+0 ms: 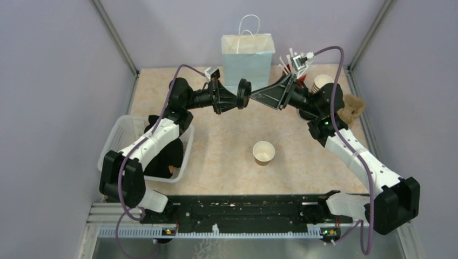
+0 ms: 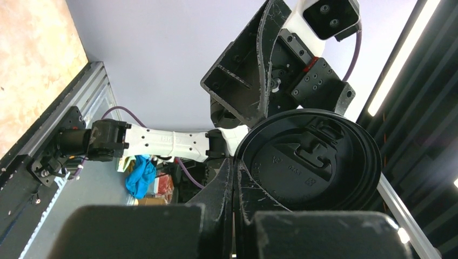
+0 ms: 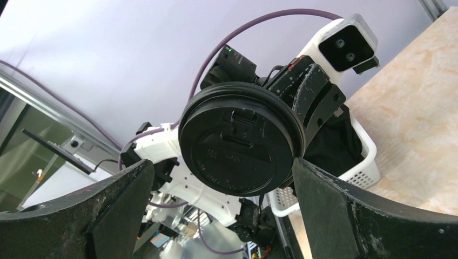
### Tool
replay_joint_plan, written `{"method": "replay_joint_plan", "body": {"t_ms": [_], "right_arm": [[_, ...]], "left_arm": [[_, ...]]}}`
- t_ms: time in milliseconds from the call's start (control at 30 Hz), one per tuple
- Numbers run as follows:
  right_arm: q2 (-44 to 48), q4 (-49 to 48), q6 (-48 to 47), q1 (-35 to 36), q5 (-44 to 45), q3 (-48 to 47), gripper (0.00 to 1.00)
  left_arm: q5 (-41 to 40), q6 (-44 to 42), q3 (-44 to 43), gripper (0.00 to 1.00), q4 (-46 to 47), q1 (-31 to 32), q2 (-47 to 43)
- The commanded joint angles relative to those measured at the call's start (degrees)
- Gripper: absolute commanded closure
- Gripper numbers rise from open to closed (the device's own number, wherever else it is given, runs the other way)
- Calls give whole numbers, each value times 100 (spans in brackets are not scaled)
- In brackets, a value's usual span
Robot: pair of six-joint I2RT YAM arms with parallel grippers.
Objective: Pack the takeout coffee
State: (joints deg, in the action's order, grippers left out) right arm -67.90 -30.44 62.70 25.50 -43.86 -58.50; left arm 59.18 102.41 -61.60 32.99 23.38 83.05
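The step in hand looks like a handover of a black lid [image 1: 244,93] above the far middle of the counter [image 1: 221,145], just in front of the pale blue bag [image 1: 248,56]. The left jaws are closed on the lid's rim and hold it on edge, its top turned toward the right arm. The right jaws stand wide open, one finger on either side of the lid and, as far as the right wrist view shows, neither touching it. The open kraft cup [image 1: 263,152], white inside and not yet lidded, stands upright alone near the middle of the counter, well apart from both arms. More cups [image 1: 323,82] sit stacked at the far right beside the white straws [image 1: 290,59], and black cloth lies in the white basket [image 1: 116,135] at the left. The next move would call for the right jaws to close squarely across the rim before the left jaws let go. After that the lid has to be turned flat and pressed onto the cup, and the cup goes into the bag. The lid has raised marks moulded beside its sip flap, too small to read, and the bag shows no print.
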Motion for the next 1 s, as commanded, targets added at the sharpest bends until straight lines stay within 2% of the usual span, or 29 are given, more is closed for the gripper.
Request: {"method": "replay_joint_plan", "body": {"t_ms": [0,267,733,967], "right_arm": [[13,-15,-231,136,37,-237,1],[99,708,-750,243,300,-351,1],[74,566,-685,266,511,-406,1],[32,557,-649,260,520,-412,5]], "left_arm": [[90,223,-1,100,198,-8,15],[103,173,12,100,105,-8,10],[125,126,43,100,80,-9,-6],[113,104,60,100,58,-8,-20]]}}
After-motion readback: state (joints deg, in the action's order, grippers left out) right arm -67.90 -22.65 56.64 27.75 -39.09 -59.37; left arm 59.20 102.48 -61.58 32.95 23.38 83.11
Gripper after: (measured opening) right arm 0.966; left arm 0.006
